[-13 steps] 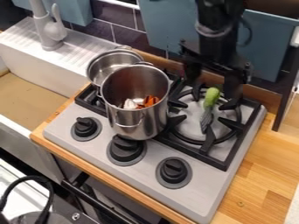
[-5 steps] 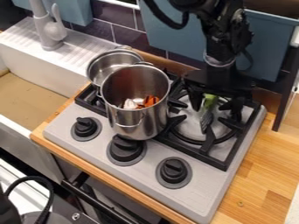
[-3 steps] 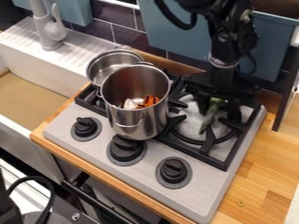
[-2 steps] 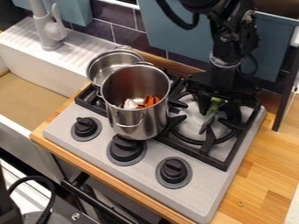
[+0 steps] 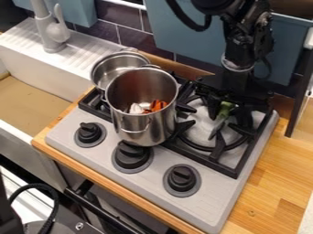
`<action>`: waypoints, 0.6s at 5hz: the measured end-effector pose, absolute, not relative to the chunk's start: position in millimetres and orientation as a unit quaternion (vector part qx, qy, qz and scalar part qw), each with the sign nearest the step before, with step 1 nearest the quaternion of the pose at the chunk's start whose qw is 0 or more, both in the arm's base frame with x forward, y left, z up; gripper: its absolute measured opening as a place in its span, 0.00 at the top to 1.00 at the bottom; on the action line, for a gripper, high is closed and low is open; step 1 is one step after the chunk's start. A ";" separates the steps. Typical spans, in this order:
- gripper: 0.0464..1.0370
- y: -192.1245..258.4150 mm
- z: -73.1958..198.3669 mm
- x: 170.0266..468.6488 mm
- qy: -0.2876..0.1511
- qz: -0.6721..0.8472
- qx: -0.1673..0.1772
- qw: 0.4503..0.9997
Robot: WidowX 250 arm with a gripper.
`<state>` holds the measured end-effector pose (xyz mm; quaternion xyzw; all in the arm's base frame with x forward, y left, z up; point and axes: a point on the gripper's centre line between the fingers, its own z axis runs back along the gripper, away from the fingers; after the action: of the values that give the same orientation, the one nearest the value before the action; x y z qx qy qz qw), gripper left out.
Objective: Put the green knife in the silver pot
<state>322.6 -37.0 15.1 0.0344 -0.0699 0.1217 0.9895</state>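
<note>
My gripper (image 5: 229, 119) is low over the right burner of the stove, its two fingers apart, one on each side of the green knife's handle. The green knife (image 5: 225, 109) lies on the burner grate between them. Its grey blade slants down to the front left, and the arm covers the upper end of the handle. To the left stands the tall silver pot (image 5: 133, 134), upright, with orange and white pieces inside. Behind it is a shorter silver pot (image 5: 101, 71).
Black burner grates (image 5: 223, 169) surround the knife. Three black knobs (image 5: 181, 178) line the stove's front. A white sink with a faucet (image 5: 55, 34) is at the left, and a wooden counter (image 5: 275, 183) at the right. Behind the stove is a tiled wall (image 5: 140, 39).
The gripper has come down around the knife's handle and shifted slightly right. The knife now lies a little more slanted on the burner. Both pots have stayed put.
</note>
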 end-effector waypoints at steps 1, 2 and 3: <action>0.63 -38.7 29.2 320.2 -0.067 0.126 0.013 0.990; 0.81 -40.2 34.6 318.7 -0.064 0.127 -0.001 0.990; 0.81 -40.5 45.7 319.4 -0.069 0.135 -0.004 0.988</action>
<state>319.4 -40.5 45.7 -0.0039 -0.0692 0.1350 0.9884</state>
